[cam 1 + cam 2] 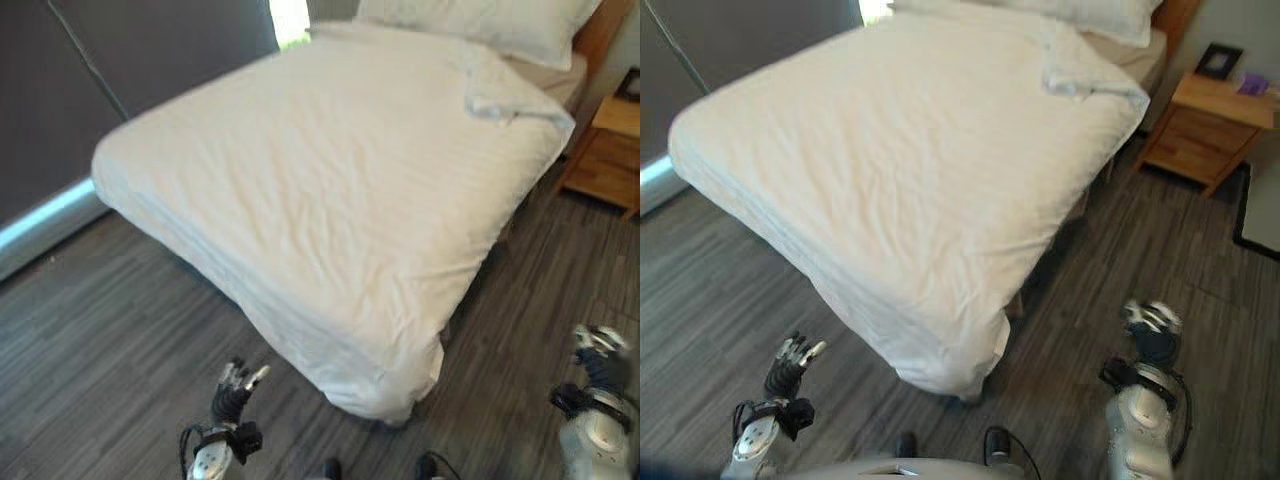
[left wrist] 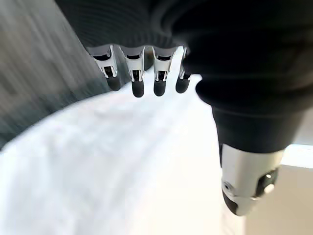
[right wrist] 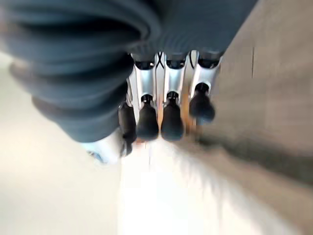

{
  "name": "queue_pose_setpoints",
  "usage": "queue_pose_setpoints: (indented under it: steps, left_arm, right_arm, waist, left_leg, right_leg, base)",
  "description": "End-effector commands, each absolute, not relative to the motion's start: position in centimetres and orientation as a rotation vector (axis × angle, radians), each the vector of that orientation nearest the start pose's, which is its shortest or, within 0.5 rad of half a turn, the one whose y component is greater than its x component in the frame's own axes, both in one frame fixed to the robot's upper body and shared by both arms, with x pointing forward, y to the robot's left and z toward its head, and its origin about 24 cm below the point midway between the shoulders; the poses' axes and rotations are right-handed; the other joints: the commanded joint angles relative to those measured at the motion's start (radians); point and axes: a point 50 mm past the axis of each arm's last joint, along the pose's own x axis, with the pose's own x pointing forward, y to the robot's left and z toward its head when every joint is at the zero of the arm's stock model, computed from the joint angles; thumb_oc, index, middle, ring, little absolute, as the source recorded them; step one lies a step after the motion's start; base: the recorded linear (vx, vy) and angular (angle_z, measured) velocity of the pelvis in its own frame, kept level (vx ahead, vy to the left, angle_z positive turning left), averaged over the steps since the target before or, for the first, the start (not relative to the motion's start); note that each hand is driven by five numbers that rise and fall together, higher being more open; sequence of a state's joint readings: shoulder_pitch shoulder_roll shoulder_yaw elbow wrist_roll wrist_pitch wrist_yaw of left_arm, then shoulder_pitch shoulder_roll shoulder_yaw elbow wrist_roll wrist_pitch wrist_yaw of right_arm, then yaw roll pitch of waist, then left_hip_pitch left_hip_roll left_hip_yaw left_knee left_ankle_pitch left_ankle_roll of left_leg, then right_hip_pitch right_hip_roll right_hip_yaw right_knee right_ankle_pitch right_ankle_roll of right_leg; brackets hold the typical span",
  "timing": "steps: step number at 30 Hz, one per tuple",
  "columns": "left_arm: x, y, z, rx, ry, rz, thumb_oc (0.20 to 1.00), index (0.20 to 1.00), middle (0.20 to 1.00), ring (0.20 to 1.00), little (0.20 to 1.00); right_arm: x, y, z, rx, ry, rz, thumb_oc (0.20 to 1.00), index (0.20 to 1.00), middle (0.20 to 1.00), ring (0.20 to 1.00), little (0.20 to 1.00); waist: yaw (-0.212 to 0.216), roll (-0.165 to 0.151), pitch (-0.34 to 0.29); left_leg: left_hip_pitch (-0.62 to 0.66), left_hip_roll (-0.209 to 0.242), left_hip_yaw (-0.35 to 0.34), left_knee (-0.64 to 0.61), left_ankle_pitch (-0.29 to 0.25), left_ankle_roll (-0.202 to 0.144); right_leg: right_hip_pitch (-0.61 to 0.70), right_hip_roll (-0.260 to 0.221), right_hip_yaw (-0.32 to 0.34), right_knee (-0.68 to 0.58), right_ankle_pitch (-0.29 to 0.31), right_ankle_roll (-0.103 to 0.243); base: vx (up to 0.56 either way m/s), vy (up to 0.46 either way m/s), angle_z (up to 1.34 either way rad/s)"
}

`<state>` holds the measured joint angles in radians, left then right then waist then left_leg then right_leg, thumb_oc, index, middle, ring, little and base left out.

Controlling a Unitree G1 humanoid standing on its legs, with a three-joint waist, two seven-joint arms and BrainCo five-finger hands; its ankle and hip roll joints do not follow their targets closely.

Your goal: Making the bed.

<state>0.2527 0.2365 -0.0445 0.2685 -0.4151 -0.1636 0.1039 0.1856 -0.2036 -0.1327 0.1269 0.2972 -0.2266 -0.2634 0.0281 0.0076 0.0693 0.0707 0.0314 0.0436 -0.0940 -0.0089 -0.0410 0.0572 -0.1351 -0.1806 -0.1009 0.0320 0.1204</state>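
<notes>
Left eye view: the blanket [image 1: 330, 200] lies mostly flat on the bed [image 1: 410, 395], but one corner [image 1: 500, 100] by the pillow [image 1: 500, 25] is folded back (it looks like the last bit to fix). The left hand [image 1: 238, 385] and right hand [image 1: 1152, 330] hang low over the floor [image 1: 100, 330], fingers loose, holding nothing.

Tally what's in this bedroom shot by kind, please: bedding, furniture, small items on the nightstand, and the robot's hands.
Bedding: 2, white duvet and pillow
Furniture: 2, bed and wooden nightstand
Small items on the nightstand: 2, dark picture frame and a purple object
Hands: 2, left hand and right hand, both off the bed
Total: 8
</notes>
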Motion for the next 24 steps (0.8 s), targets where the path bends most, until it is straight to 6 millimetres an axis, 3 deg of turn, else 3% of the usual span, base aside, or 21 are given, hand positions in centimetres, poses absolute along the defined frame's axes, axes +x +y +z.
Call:
queue_pose_setpoints:
  steps: [1,4,7,9,10,11,12,14,16,17,19,20,21,22,24]
  left_arm:
    - [19.8,23.3,-2.2,-0.068,0.199,0.228,1.000,1.000,1.000,1.000,1.000]
    - [19.6,22.4,-1.9,-0.094,0.183,0.202,1.000,1.000,1.000,1.000,1.000]
    - [19.7,21.9,-1.6,-0.083,0.175,0.152,1.000,1.000,1.000,1.000,1.000]
    - [20.0,21.8,-1.2,-0.063,0.159,0.123,1.000,1.000,1.000,1.000,1.000]
    - [20.2,21.7,-0.9,-0.042,0.145,0.105,1.000,1.000,1.000,1.000,1.000]
    - [20.2,21.7,-0.9,-0.042,0.145,0.105,1.000,1.000,1.000,1.000,1.000]
    - [21.2,21.8,0.1,0.000,0.104,0.078,1.000,1.000,1.000,1.000,1.000]
    - [22.4,21.5,0.7,0.010,0.078,0.062,1.000,1.000,1.000,1.000,1.000]
    - [22.5,21.5,1.0,0.005,0.068,0.071,1.000,1.000,1.000,1.000,1.000]
    - [22.5,21.6,1.0,0.005,0.068,0.072,1.000,1.000,1.000,1.000,1.000]
    - [21.8,21.8,0.8,-0.014,0.078,0.081,1.000,1.000,1.000,1.000,1.000]
    - [21.6,21.8,0.7,-0.016,0.081,0.087,1.000,1.000,1.000,1.000,1.000]
    - [21.4,21.9,0.5,-0.028,0.090,0.101,1.000,1.000,1.000,1.000,1.000]
    - [20.8,22.1,-0.2,-0.051,0.115,0.127,1.000,1.000,1.000,1.000,1.000]
    - [20.4,22.2,-0.7,-0.061,0.143,0.145,1.000,1.000,1.000,1.000,1.000]
  right_arm:
    - [20.7,-23.6,2.4,0.104,-0.048,-0.347,1.000,1.000,1.000,1.000,1.000]
    - [19.1,-22.5,1.1,0.183,0.016,-0.304,1.000,1.000,1.000,1.000,1.000]
    - [17.4,-23.7,0.7,0.120,0.045,-0.354,1.000,1.000,1.000,1.000,1.000]
    - [17.1,-24.4,0.9,0.098,0.035,-0.399,1.000,1.000,1.000,1.000,1.000]
    - [17.3,-24.8,1.3,0.076,0.013,-0.430,1.000,1.000,1.000,1.000,1.000]
    - [17.3,-24.8,1.3,0.076,0.013,-0.430,1.000,1.000,1.000,1.000,1.000]
    - [18.1,-24.8,2.3,0.062,-0.040,-0.446,1.000,1.000,1.000,1.000,1.000]
    - [19.3,-24.0,3.2,0.072,-0.091,-0.423,1.000,1.000,1.000,1.000,1.000]
    - [20.2,-22.9,3.4,0.115,-0.100,-0.368,1.000,1.000,1.000,1.000,1.000]
    - [20.2,-22.9,3.4,0.115,-0.100,-0.368,1.000,1.000,1.000,1.000,1.000]
    - [21.2,-22.0,3.5,0.077,-0.094,-0.309,1.000,1.000,1.000,1.000,1.000]
    - [21.9,-21.9,4.2,0.059,-0.126,-0.301,1.000,1.000,1.000,1.000,1.000]
    - [22.1,-21.6,4.8,0.072,-0.150,-0.284,1.000,1.000,1.000,1.000,1.000]
    - [22.2,-21.6,5.3,0.072,-0.169,-0.252,1.000,1.000,1.000,1.000,1.000]
    - [22.2,-21.8,5.3,0.070,-0.171,-0.247,1.000,1.000,1.000,1.000,1.000]
  waist:
    - [0.007,-0.029,0.005]
    - [-0.002,-0.037,0.000]
    - [-0.030,-0.039,0.019]
    - [-0.048,-0.037,0.040]
    - [-0.061,-0.039,0.065]
    - [-0.060,-0.039,0.064]
    - [-0.086,-0.035,0.106]
    - [-0.078,-0.019,0.129]
    - [-0.050,0.001,0.126]
    - [-0.048,0.001,0.126]
    - [-0.008,-0.011,0.112]
    - [0.014,-0.019,0.111]
    - [0.030,-0.022,0.121]
    - [0.038,-0.032,0.119]
    - [0.043,-0.032,0.126]
  left_leg:
    - [-0.029,-0.010,-0.017,0.015,0.063,0.002]
    - [-0.002,-0.014,-0.017,0.013,0.048,0.009]
    - [-0.005,-0.016,0.002,0.009,0.046,0.013]
    - [-0.020,-0.015,0.025,0.007,0.050,0.016]
    - [-0.038,-0.015,0.062,0.007,0.051,0.018]
    - [-0.039,-0.015,0.063,0.007,0.051,0.018]
    - [-0.083,0.002,0.117,0.007,0.069,0.013]
    - [-0.135,0.033,0.172,0.007,0.110,0.012]
    - [-0.167,0.079,0.248,0.007,0.138,0.009]
    - [-0.169,0.080,0.250,0.007,0.140,0.009]
    - [-0.186,0.107,0.331,0.007,0.176,0.007]
    - [-0.208,0.127,0.357,0.019,0.187,-0.001]
    - [-0.233,0.159,0.348,0.028,0.219,-0.024]
    - [-0.287,0.202,0.339,0.054,0.267,-0.065]
    - [-0.310,0.229,0.319,0.104,0.276,-0.084]
  right_leg:
    - [0.020,-0.057,-0.019,0.089,-0.003,0.050]
    - [0.040,-0.064,-0.017,0.103,-0.011,0.051]
    - [0.018,-0.071,0.006,0.111,0.005,0.059]
    - [-0.021,-0.071,0.032,0.104,0.036,0.068]
    - [-0.073,-0.079,0.049,0.100,0.099,0.083]
    - [-0.075,-0.078,0.050,0.100,0.099,0.083]
    - [-0.153,-0.074,0.086,0.101,0.153,0.103]
    - [-0.180,-0.068,0.050,0.187,0.097,0.094]
    - [-0.137,-0.098,-0.056,0.313,0.001,0.068]
    - [-0.141,-0.097,-0.054,0.315,0.001,0.067]
    - [-0.079,-0.118,-0.066,0.462,-0.027,0.071]
    - [-0.051,-0.145,-0.103,0.451,-0.015,0.075]
    - [0.021,-0.092,-0.116,0.336,-0.110,0.049]
    - [0.083,-0.020,-0.091,0.129,-0.117,0.040]
    - [0.106,0.009,-0.084,0.074,-0.116,0.028]
  base:
    - [0.00,0.000,0.00]
    - [0.02,0.026,0.02]
    - [-0.04,0.065,-0.01]
    - [-0.20,0.063,-0.22]
    - [-0.20,0.043,-0.55]
    - [-0.44,0.040,-0.82]
    - [-0.46,0.040,-0.93]
    - [-0.53,0.061,-1.24]
    - [-0.36,0.037,-1.53]
    - [-0.37,0.004,-1.24]
    - [-0.44,-0.099,-1.02]
    - [-0.43,-0.341,-0.86]
    - [-0.58,-0.607,-1.27]
    - [-0.55,-0.654,-1.01]
    - [-0.36,-0.391,-0.61]
